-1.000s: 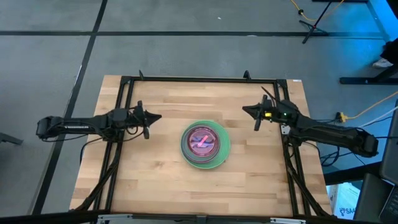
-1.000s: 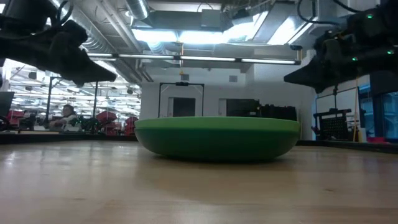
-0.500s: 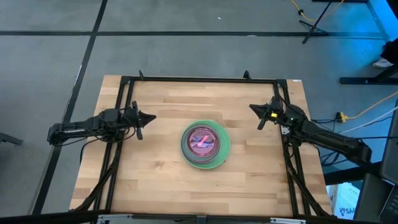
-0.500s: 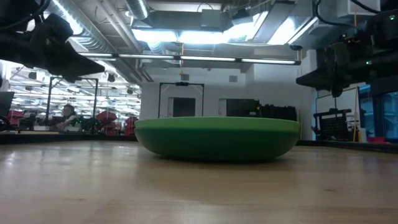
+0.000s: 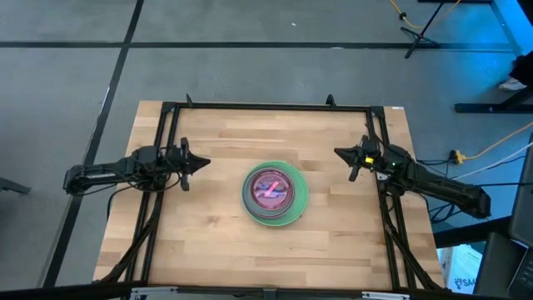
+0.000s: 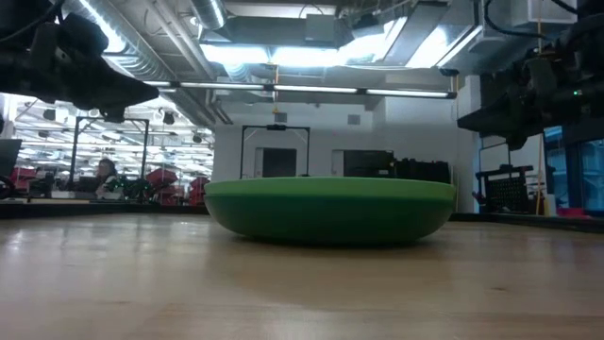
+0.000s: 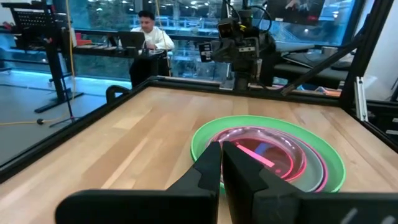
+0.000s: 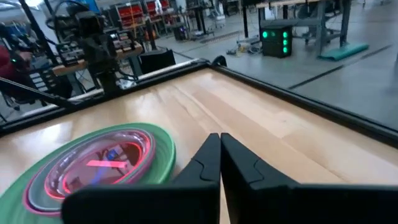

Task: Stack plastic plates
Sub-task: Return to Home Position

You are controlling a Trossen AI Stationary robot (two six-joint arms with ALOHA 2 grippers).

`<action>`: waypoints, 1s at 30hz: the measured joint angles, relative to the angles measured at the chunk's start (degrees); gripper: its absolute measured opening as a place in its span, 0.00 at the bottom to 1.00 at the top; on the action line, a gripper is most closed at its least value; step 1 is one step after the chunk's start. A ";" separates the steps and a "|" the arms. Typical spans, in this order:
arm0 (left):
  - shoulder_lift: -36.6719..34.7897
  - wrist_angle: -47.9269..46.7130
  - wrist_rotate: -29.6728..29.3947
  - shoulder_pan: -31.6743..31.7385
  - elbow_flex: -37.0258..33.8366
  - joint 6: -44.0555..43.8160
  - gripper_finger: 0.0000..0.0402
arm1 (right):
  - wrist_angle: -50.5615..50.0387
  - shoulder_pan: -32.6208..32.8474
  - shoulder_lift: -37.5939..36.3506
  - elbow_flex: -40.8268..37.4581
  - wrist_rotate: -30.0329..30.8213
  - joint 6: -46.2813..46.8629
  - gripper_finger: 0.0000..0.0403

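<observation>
The table (image 5: 216, 250) has a wood top and a black frame. At its centre sits the stack (image 5: 275, 194), a single pile with a large green plate (image 5: 301, 200) outermost and the red-pink plate (image 5: 269, 188) on top. The plates between cannot be counted from these views, and every plate in view is in this pile. The left gripper (image 5: 200, 163) hangs at 10 o'clock of the stack, well apart, fingers pressed together on nothing. The right gripper (image 5: 341, 155) is at 2 o'clock, likewise clenched and empty. Judgement: stacking looks complete, and the step in hand is the retreat to home. The next move calls only for each arm to fold back toward its own table edge, high and clear of the stack.
</observation>
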 joint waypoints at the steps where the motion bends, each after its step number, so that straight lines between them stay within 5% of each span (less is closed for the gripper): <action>1: 0.00 0.00 0.03 0.00 0.00 0.01 0.02 | 0.37 1.80 -0.42 -0.33 1.71 -0.08 0.00; 9: 0.00 -0.02 0.99 0.00 0.00 0.63 0.02 | 2.85 12.84 -0.49 -1.66 6.07 -3.10 0.00; 24: 0.00 2.88 6.59 0.62 -0.85 0.88 0.00 | 1.84 13.11 -0.53 -1.64 1.14 -5.03 0.00; 30: 0.27 5.88 2.58 0.40 -2.23 -0.21 0.01 | 1.82 13.11 -0.51 -1.64 1.53 -4.79 0.00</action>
